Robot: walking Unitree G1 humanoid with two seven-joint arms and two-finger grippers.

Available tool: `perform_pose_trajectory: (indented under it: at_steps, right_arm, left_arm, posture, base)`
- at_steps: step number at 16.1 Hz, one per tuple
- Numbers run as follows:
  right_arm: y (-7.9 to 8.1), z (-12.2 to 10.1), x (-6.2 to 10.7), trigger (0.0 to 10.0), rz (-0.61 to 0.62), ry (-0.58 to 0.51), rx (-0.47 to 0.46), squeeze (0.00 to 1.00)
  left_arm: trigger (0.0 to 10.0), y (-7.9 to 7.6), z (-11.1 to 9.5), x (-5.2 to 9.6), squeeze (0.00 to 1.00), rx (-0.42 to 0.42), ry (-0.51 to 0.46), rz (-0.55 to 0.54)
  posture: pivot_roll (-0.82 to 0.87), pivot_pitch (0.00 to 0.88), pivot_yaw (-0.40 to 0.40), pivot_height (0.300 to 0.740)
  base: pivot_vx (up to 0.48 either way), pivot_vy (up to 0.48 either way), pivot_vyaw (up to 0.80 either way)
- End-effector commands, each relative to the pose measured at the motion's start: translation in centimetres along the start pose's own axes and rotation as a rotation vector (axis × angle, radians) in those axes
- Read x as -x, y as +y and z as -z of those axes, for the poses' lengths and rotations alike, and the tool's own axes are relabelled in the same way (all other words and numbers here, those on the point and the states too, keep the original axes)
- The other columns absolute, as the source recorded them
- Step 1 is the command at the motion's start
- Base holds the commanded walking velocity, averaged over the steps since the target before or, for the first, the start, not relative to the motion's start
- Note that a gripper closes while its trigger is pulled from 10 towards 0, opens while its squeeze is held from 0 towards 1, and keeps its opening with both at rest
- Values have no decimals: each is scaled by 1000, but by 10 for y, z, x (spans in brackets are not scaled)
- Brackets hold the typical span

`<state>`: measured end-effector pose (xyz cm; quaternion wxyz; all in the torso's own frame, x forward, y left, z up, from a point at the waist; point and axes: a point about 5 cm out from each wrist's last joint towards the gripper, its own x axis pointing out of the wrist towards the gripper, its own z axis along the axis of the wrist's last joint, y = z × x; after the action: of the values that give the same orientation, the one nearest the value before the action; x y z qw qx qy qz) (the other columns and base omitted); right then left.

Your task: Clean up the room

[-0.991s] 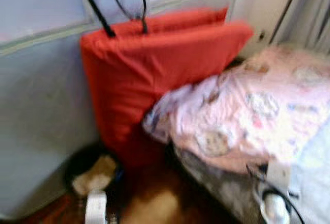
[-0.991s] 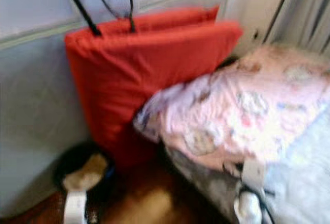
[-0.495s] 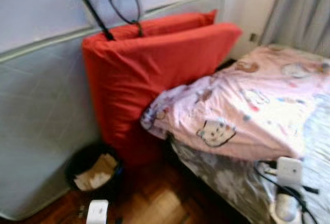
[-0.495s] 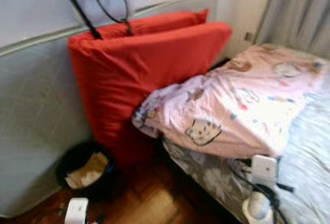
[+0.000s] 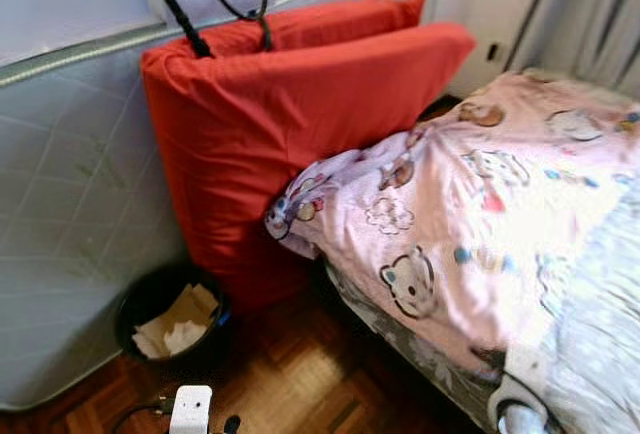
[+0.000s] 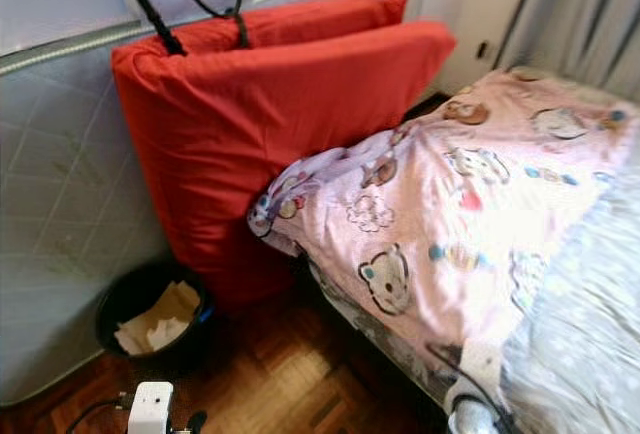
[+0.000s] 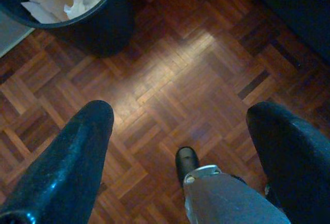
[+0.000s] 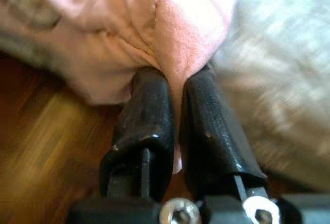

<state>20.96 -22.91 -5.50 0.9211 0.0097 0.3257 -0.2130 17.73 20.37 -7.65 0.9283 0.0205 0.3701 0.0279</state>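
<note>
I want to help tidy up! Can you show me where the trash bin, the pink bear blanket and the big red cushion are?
trash bin (image 5: 140,304): left eye view, on its black rim.
pink bear blanket (image 5: 470,214): left eye view, on its middle.
red cushion (image 6: 270,104): right eye view, on its front face.

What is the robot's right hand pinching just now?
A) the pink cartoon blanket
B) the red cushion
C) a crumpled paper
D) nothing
A: in the right wrist view the two black fingers are closed on a fold of the pink blanket, which is draped over the bed.
</note>
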Motion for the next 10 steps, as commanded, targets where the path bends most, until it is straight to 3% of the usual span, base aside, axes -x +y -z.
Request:
perform_pose_trajectory:
  at_steps: [1, 4, 8, 9, 10]
  right_arm:
    - [-4, 10, 2, 10000, 6, 62, -35, 0]
    - [-9, 18, 2, 10000, 7, 130, -89, 0]
    - [-9, 31, 6, 10000, -25, 199, -91, 0]
    - [-8, 35, 8, 10000, -38, 215, -97, 169]
    - [-6, 38, 9, 10000, -53, 229, -103, 1000]
  left_arm:
    - [10000, 1, 5, 2, 0, -12, 23, -2]
    - [10000, 1, 2, 1, 0, -23, 17, 1]
    - [10000, 1, 1, 0, 0, -26, 15, 2]
    - [10000, 1, 2, 0, 0, -30, 17, 5]
    - [10000, 1, 3, 1, 0, -32, 19, 6]
  posture:
    - [-24, 0, -11, 740]
    - [-22, 0, -11, 740]
    - [-20, 0, -11, 740]
    - [-19, 0, -11, 740]
    - [-19, 0, -10, 740]
  base:
    - [0, 0, 0]
    - [0, 0, 0]
    - [0, 0, 0]
    - [0, 0, 0]
    - [0, 0, 0]
